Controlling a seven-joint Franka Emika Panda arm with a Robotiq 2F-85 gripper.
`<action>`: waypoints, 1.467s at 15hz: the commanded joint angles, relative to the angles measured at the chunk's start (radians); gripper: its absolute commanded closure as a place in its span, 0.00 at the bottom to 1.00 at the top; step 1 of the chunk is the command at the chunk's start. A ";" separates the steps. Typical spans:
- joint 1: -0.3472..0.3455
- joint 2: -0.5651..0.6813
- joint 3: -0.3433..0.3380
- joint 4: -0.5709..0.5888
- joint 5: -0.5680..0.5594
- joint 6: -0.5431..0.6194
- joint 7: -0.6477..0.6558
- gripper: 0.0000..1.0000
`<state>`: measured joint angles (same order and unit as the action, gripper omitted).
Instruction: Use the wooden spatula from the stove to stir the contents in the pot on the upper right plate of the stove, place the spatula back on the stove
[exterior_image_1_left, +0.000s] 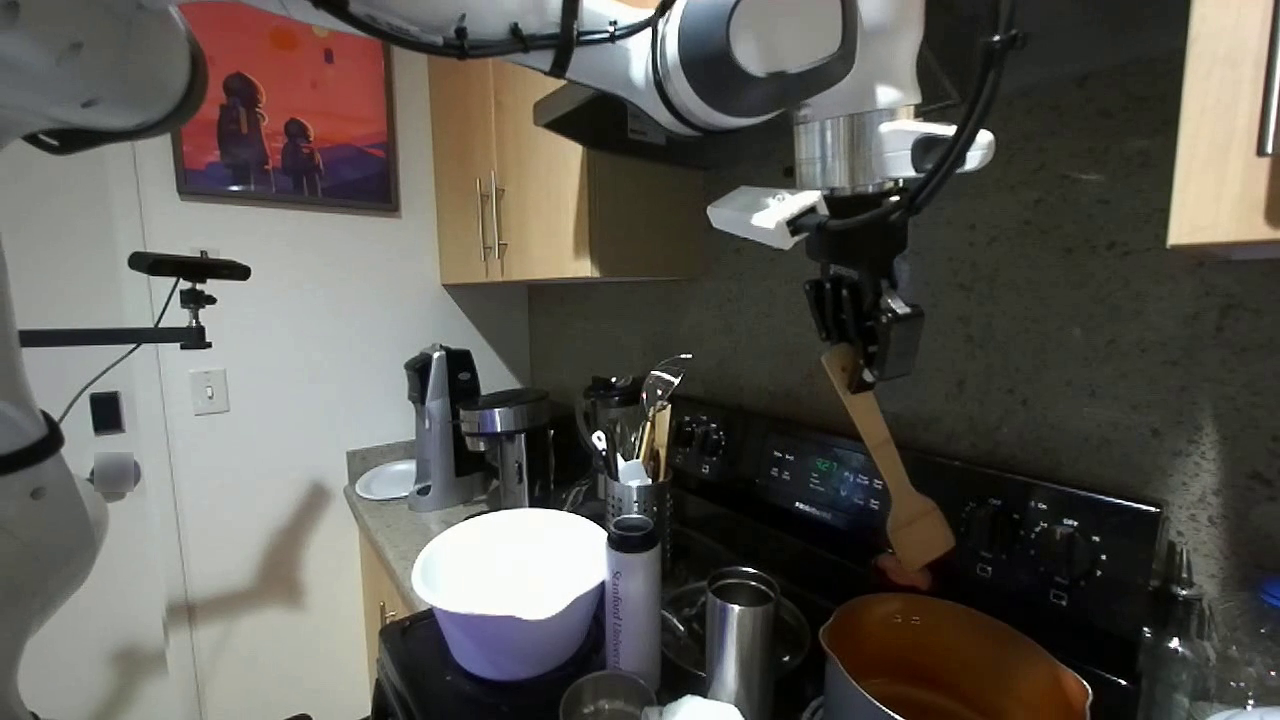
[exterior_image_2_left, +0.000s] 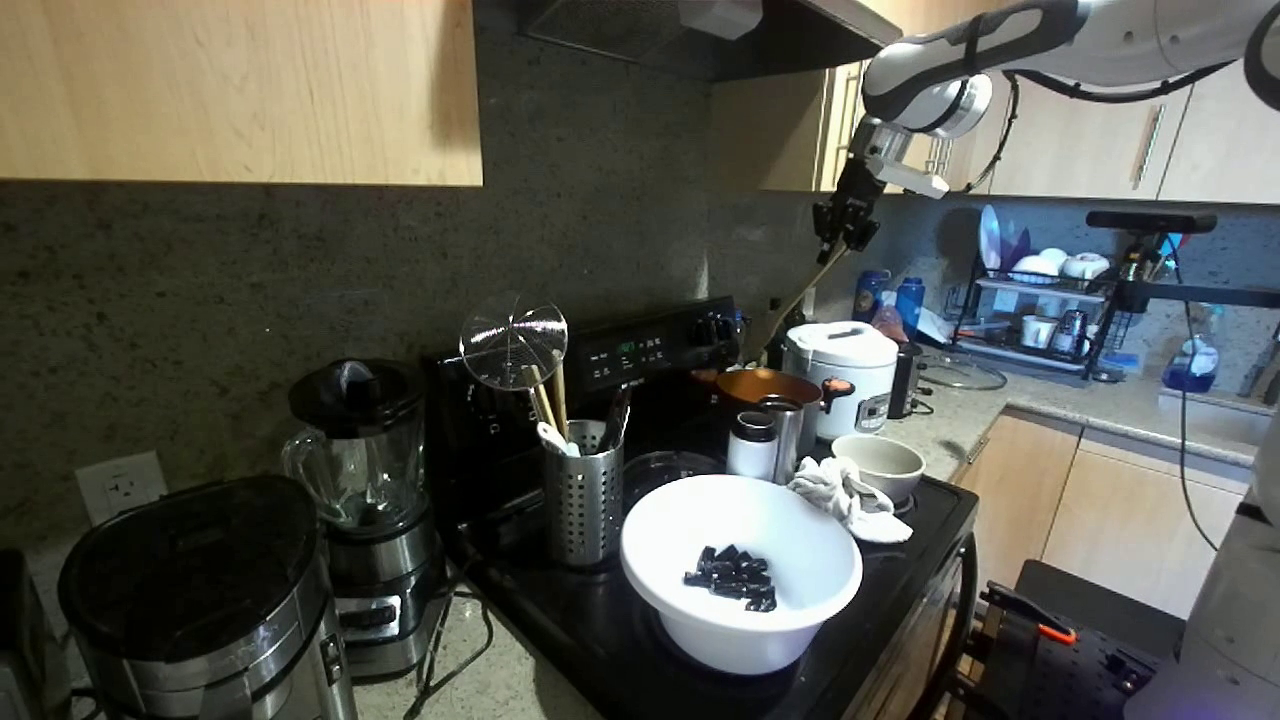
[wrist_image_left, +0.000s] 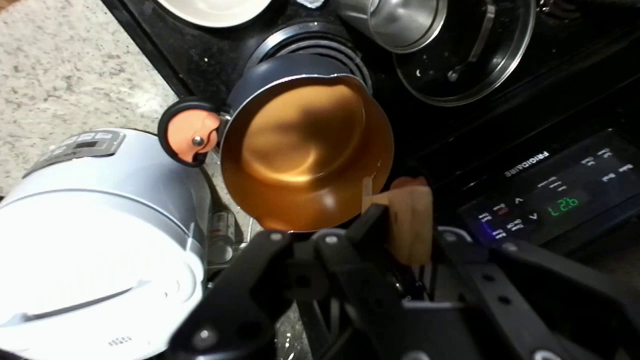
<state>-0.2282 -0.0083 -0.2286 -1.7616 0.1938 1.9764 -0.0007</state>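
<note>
Pincer (mine) pinches the spatula by the handle, close to its upper end. From my grip the spatula slants downward, flat blade lowermost, raised clear of the stove. In an exterior view the blade appears just above the rim of the pot; whether it is directly over the opening I cannot tell. The pot, orange inside and dark outside, stands on a burner, whose edge shows past the pot's wall; one orange and black handle faces the white cooker on the counter. The pot looks empty. Behind it rises the black panel, with knobs and a display lit in green. Near the pot, on the stove, I see a steel cup, upright; a glass lid, lying flat; and a bottle, upright near the cup. A cloth lies crumpled beside a cream bowl. Farther along, the white bowl holds black pieces; near it, a perforated caddy carries utensils. Past the stove's end, a blender stands on the counter. Beyond the cooker, a rack holds dishes. On the wall hangs a framed picture of two figures.
</note>
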 joint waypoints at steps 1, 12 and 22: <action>-0.004 0.033 -0.005 -0.024 -0.060 0.083 0.048 0.96; -0.014 0.183 -0.008 -0.194 -0.065 0.350 0.092 0.96; -0.018 0.226 0.026 -0.129 0.096 0.188 0.144 0.96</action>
<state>-0.2421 0.2139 -0.2159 -1.9275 0.2394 2.2450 0.1057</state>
